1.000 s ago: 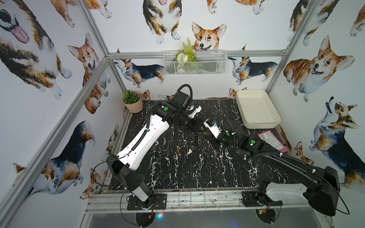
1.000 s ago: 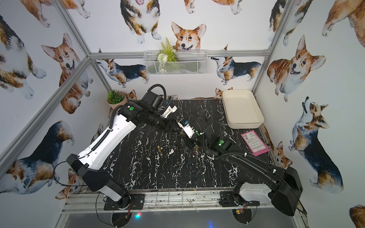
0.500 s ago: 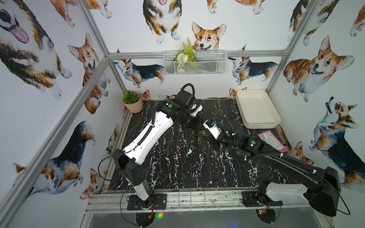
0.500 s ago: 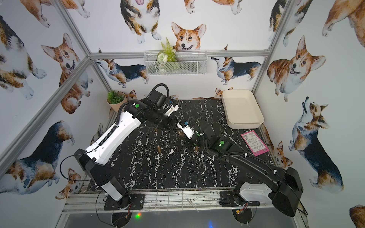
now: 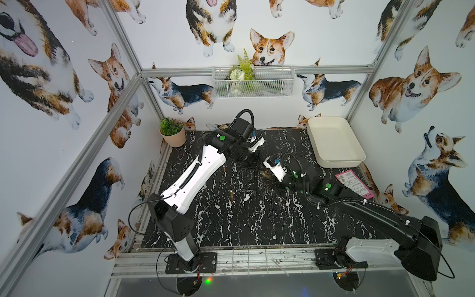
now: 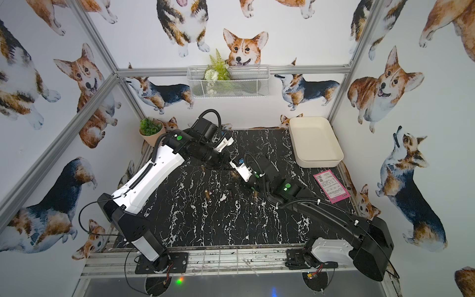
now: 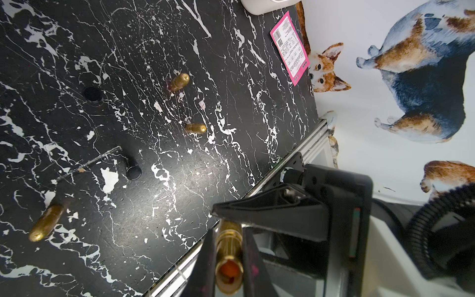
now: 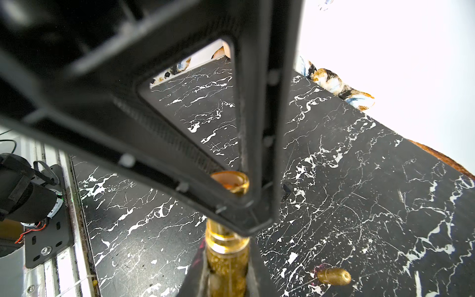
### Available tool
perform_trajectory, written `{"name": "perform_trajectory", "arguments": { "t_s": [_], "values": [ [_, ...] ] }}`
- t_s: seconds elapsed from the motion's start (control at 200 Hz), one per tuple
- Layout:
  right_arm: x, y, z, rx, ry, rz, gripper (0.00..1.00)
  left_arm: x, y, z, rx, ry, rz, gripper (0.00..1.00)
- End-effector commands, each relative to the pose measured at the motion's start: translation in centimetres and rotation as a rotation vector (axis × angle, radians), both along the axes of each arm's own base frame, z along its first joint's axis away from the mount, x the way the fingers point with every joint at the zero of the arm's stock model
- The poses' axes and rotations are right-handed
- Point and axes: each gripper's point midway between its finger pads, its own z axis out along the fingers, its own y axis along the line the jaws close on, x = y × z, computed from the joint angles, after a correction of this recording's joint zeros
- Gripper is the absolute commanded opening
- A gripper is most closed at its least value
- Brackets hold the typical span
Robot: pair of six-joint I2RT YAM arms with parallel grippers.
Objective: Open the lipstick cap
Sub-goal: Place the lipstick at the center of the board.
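A gold lipstick [image 7: 229, 246] hangs above the middle of the black marble table [image 5: 231, 218], held between both grippers. My left gripper [image 7: 228, 231] is shut on its smooth, ringed gold end, whose tip shows orange inside. My right gripper [image 8: 227, 246] is shut on the glittery gold end [image 8: 226, 267]. The left gripper's fingers [image 8: 259, 128] cross in front of the right wrist camera and hide the tube's middle. In both top views the two grippers meet tip to tip at the lipstick [image 5: 264, 174] [image 6: 234, 174]. Which end is the cap I cannot tell.
Loose gold bullet-shaped pieces [image 7: 180, 81] [image 7: 196, 127] [image 7: 46, 222] and black round pieces [image 7: 92, 93] [image 7: 133, 168] lie on the table. A white tray [image 5: 334, 141] and a pink card [image 5: 354, 183] sit at the right, a potted plant [image 5: 172, 132] at the back left.
The left arm has shifted a little beside the right gripper, and its jaws are now shut on the lipstick's free end. The right arm has held still with the lipstick.
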Motion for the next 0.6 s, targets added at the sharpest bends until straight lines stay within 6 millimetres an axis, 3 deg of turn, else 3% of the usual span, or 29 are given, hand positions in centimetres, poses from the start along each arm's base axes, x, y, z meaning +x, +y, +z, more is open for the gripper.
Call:
{"name": "perform_trajectory", "arguments": {
  "t_s": [0.0,0.22,0.285,0.4,0.46,0.54,0.591],
  "values": [
    [0.33,0.39,1.10,0.022,-0.041,0.007,0.00,-0.57,0.62,-0.42,0.034,0.021,-0.010,0.11],
    [0.60,0.43,1.06,0.019,-0.038,-0.005,0.00,-0.73,0.82,-0.43,0.044,0.023,-0.013,0.08],
    [0.74,0.39,1.18,0.020,-0.038,-0.014,0.08,-0.67,0.81,-0.26,0.042,0.018,-0.012,0.08],
    [0.81,0.37,1.07,0.012,-0.032,-0.019,0.10,-0.51,0.82,-0.12,0.048,0.014,-0.010,0.09],
    [0.89,0.30,1.08,0.009,-0.033,-0.024,0.19,-0.48,0.86,-0.01,0.052,0.010,-0.010,0.08],
    [0.89,0.25,1.13,0.010,-0.034,-0.027,0.22,-0.34,0.93,0.07,0.057,0.003,-0.008,0.09],
    [0.92,0.19,1.19,0.010,-0.035,-0.030,0.29,-0.16,1.05,0.08,0.064,-0.001,0.000,0.09]
  ]
}}
